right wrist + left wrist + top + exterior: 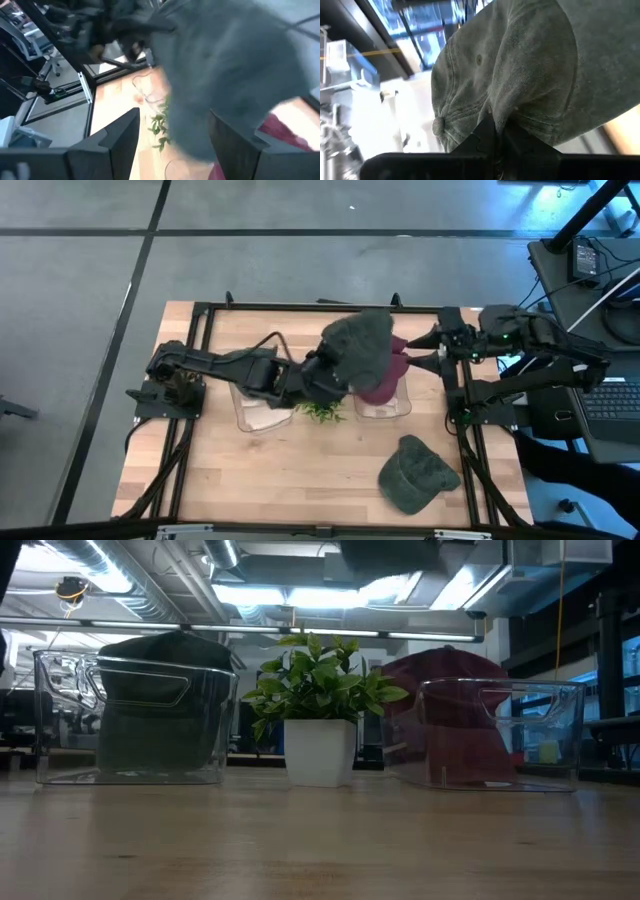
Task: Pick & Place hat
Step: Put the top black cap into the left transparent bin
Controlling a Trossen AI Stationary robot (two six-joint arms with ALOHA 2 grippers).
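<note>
My left gripper point(330, 375) is shut on a grey-green cap point(362, 345), which is raised over the plant and the right clear bin point(400, 405). The cap fills the left wrist view point(520, 65) and shows blurred in the right wrist view point(225, 75). A maroon hat point(385, 385) sits in the right bin point(500, 735). A dark hat point(160, 710) sits in the left bin. A second green cap point(415, 470) lies on the table near its near right corner. My right gripper point(432, 350) is open point(175, 145), level beside the held cap, touching nothing. My left gripper pinches the cap's crown between its two fingers point(487, 132), on a gathered fold of cloth point(495, 107) close to the top button point(438, 125). It comes at the cap from the table's left side. The cap is lifted clear, bulging out beyond the fingertips.
A small potted plant point(320, 730) in a white pot stands between the two clear bins point(320, 412). The left bin point(262, 410) lies under my left arm. Black frame rails run along the table's edges. Bare wood shows along the near side point(280, 480).
</note>
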